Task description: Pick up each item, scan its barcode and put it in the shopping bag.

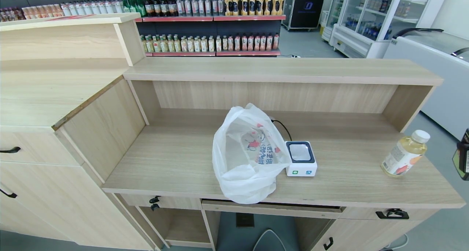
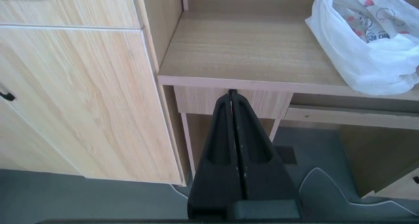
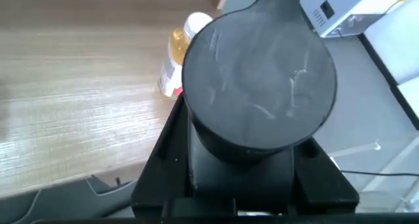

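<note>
In our right gripper (image 3: 239, 185) we are holding a dark bottle (image 3: 258, 80) near the labelled yellow bottle (image 3: 175, 60); our left gripper (image 2: 232, 101) is sitting closed.

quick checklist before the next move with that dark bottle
1. Dark bottle held in right gripper: ok.
2. Its barcode facing the scanner: cannot tell.
3. Scanner window uncovered: ok.
4. Shopping bag mouth open: ok.
5. Way to scanner free: not ok, yellow bottle stands upright in between.
6. Left gripper shut, empty, low in front of the counter: ok.
</note>
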Controlling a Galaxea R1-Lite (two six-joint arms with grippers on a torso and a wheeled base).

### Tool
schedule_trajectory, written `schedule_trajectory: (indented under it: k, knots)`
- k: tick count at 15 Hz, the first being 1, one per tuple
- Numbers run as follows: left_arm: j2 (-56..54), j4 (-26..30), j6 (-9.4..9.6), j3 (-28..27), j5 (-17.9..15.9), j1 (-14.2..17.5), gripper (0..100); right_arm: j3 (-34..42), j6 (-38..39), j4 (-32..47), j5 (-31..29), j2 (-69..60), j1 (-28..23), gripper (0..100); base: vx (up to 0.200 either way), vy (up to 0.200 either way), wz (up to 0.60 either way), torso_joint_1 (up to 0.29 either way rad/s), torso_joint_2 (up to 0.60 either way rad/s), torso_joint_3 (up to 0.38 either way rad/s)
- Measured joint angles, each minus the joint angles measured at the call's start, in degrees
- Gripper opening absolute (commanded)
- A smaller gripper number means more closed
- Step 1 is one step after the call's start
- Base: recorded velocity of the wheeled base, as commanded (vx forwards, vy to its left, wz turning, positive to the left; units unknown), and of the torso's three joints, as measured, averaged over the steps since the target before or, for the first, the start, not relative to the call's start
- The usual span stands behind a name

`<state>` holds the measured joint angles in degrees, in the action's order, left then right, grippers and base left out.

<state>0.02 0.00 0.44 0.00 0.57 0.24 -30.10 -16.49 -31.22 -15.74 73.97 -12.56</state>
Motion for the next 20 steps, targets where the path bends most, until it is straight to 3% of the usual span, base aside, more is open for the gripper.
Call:
schedule_trajectory:
  k: [4, 6, 10, 11, 13, 15, 20]
  knots:
    - [0.0, 0.0, 0.02, 0.0, 0.0, 0.0, 0, -1.4, 0.2, -0.1, 3.2, 0.1, 1.8, 0, 0.0, 0.0, 0.6, 0.001, 0.0, 0.004]
    - [0.0, 0.0, 0.0, 0.0, 0.0, 0.0, 0, -4.7, 5.4, 1.6, 3.5, 0.1, 5.4, 0, 0.0, 0.0, 0.6, 0.007, 0.0, 0.005]
    - [0.0, 0.0, 0.0, 0.0, 0.0, 0.0, 0, -18.4, 17.3, 26.4, 5.6, 1.9, 8.4, 0, 0.0, 0.0, 0.3, 0.004, 0.0, 0.001]
    - [0.0, 0.0, 0.0, 0.0, 0.0, 0.0, 0, -20.2, 18.2, 26.8, 5.8, 2.5, 8.7, 0, 0.0, 0.0, 0.0, 0.0, 0.0, 0.0]
    - [0.0, 0.0, 0.0, 0.0, 0.0, 0.0, 0, -17.5, 19.7, 18.9, 7.5, 3.9, 9.1, 0, 0.0, 0.0, 0.0, 0.0, 0.0, 0.0]
    - [0.0, 0.0, 0.0, 0.0, 0.0, -0.1, 0, -14.3, 21.0, 10.5, 17.0, 6.3, 5.9, 0, 0.0, 0.0, 0.0, 0.0, 0.0, 0.0]
    - [0.0, 0.0, 0.0, 0.0, 0.0, 0.0, 0, -14.1, 20.9, 10.1, 48.6, 14.5, -8.8, 0, 0.0, 0.0, 0.0, 0.0, 0.0, 0.0]
